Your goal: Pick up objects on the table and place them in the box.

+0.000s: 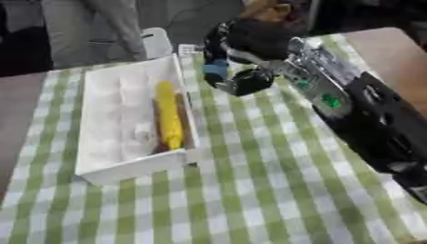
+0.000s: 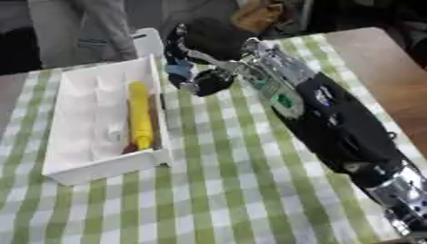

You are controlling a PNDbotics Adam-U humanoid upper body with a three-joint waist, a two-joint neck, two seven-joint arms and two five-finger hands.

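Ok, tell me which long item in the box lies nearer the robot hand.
The brown stick, pressed against the box's right wall. The yellow corn-like piece lies just left of it, farther from the right robot hand.

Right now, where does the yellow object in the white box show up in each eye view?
Left eye view: the yellow object lies lengthwise along the right wall of the white box, left of centre.
Right eye view: the same yellow object sits further left in the picture.
Shared landmark: the right hand, just past the box's far right corner, over the green checked cloth.
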